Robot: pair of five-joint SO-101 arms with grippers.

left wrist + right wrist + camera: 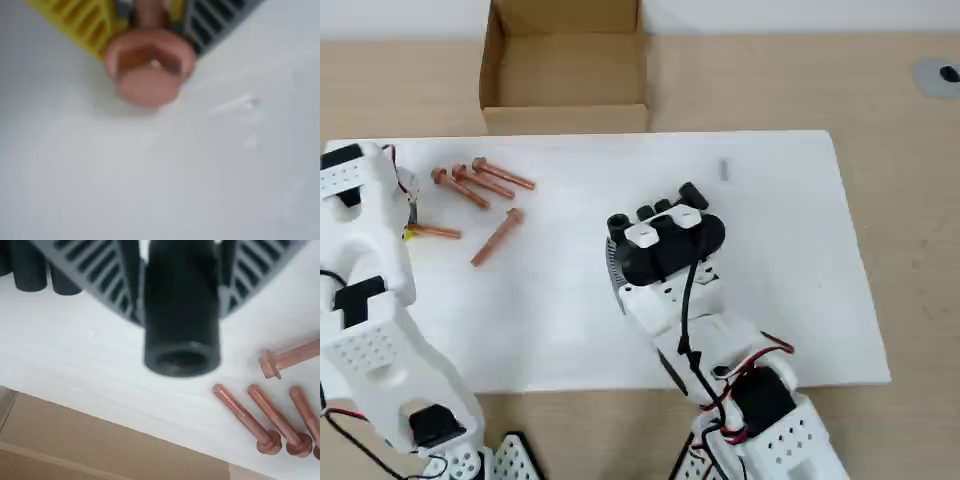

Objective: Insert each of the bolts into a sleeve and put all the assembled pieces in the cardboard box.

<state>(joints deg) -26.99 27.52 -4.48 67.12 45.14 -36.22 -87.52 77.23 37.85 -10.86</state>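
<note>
The left gripper (150, 12) is clamped on a bolt (149, 70) at the white board (150, 190). The right gripper (181, 275) is clamped on a black sleeve (182, 325). The cardboard box (565, 70) stands beyond the board. Hazard: if the bolt meets the bore off-axis, it will probably jam or twist in the fingers.

I work over a white sheet (800, 290) lying flat on a light wooden tabletop (905, 200), which shows past its far, near and right edges. Far off to my right sits a round grey disc (937, 77), possibly a cable port. A small grey mark (725, 170) lies near the sheet's far edge.
</note>
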